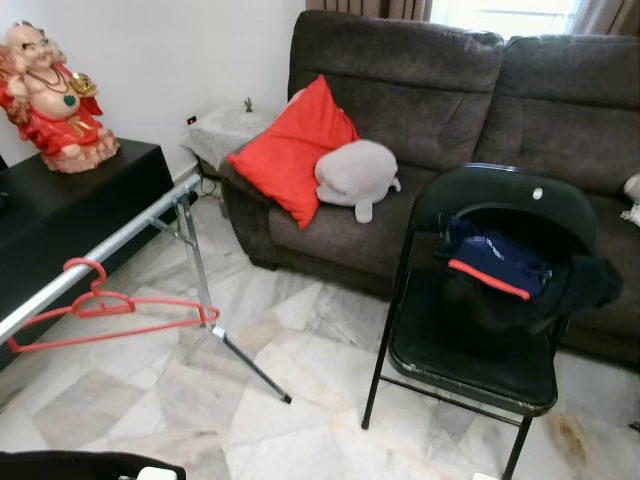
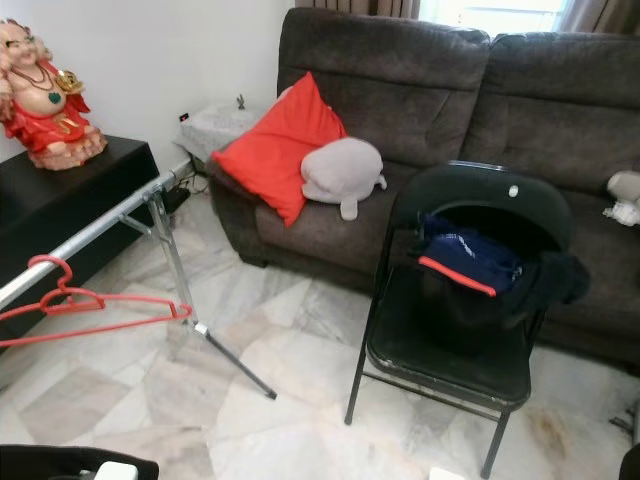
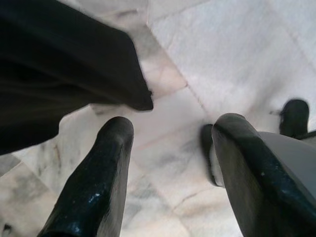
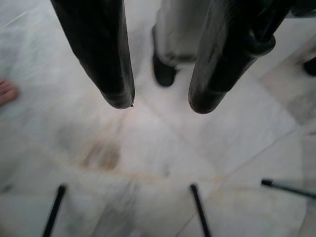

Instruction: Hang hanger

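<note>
A red hanger (image 1: 110, 312) hangs by its hook on a shiny metal rail (image 1: 95, 252) at the left of the room. The rail slopes from near left up toward the far wall, and a thin metal leg (image 1: 215, 320) holds it up on the marble floor (image 1: 300, 400).

Both arms hang down low, pointing at the floor. The left gripper (image 3: 170, 163) has its two black fingers (image 3: 98, 187) spread wide apart with nothing between them. A dark cloth shape is just beside them. The right gripper (image 4: 160, 98) also points down at the floor. Its fingers (image 4: 106, 59) are apart too, and they hold nothing. Some thin black chair legs (image 4: 197, 207) show on the floor under it.

A black folding chair (image 1: 480, 330) stands on the right, near the sofa (image 1: 420, 100). A pile of dark clothes (image 1: 510, 270) with a red stripe lies on its seat. On the sofa sit a red pillow (image 1: 295, 145) and a grey soft toy (image 1: 355, 175), touching each other. A red and gold statue (image 1: 50, 95) stands on a black counter (image 1: 70, 195) at the far left.
</note>
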`<state>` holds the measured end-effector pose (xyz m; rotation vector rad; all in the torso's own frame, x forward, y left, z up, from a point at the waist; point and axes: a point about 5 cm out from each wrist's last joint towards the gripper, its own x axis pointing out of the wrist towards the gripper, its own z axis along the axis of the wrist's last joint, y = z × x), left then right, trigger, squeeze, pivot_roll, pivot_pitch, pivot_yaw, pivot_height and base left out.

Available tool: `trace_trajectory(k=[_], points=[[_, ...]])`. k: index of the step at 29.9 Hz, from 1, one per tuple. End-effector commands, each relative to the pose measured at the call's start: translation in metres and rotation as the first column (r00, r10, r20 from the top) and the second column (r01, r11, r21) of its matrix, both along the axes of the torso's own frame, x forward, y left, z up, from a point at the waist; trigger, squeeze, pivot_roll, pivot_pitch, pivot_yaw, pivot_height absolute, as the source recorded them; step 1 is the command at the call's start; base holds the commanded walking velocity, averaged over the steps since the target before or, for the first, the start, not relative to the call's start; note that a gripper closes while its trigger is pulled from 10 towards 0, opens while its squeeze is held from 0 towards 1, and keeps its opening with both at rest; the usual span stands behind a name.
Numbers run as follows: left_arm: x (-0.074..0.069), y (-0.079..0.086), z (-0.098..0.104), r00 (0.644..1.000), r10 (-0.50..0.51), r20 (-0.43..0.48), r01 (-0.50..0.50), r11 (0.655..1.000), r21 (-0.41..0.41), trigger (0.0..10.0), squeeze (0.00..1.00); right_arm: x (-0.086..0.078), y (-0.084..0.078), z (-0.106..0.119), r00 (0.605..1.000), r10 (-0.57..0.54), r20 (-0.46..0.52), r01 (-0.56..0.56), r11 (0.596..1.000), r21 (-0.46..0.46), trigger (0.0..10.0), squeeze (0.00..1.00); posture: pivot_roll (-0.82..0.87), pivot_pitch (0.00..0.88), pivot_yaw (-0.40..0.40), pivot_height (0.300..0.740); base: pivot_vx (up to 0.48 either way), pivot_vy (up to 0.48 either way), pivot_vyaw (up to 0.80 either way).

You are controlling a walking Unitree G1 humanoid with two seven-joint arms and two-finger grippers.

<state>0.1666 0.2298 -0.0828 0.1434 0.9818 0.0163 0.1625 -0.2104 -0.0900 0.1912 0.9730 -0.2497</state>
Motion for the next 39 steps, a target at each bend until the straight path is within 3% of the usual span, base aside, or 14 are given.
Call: trace_trajectory(k=[1, 16, 25, 39], points=[[-0.007, 0.01, -0.001, 1.0, 0.013, -0.021, -0.013, 1.0, 0.023, 10.0, 0.0, 0.0, 0.007, -0.001, 1.0, -0.011, 0.0, 0.011, 1.0, 0.021, 10.0, 0.0, 0.05, 0.0, 0.029, 0.74, 0.0, 0.0, 0.0], [-0.01, 0.016, 0.0, 0.999, 0.041, -0.022, -0.041, 0.999, 0.013, 10.0, 0.0, 0.004, 0.003, 0.001, 1.0, -0.024, 0.009, 0.023, 1.0, 0.016, 10.0, 0.0, 0.06, 0.0, 0.032, 0.74, 0.0, 0.0, 0.0], [-0.019, 0.02, -0.002, 0.998, 0.048, -0.042, -0.048, 0.999, 0.013, 10.0, 0.0, 0.003, 0.002, 0.001, 1.0, -0.019, 0.007, 0.019, 1.0, 0.013, 10.0, 0.0, 0.06, 0.0, 0.029, 0.74, 0.0, 0.0, -0.74], [-0.016, 0.013, -0.003, 0.999, 0.038, -0.039, -0.038, 0.999, 0.001, 10.0, 0.0, 0.003, 0.002, 0.001, 1.0, -0.013, 0.013, 0.013, 1.0, 0.013, 10.0, 0.0, 0.06, 0.0, 0.028, 0.74, 0.0, 0.0, -0.6]])
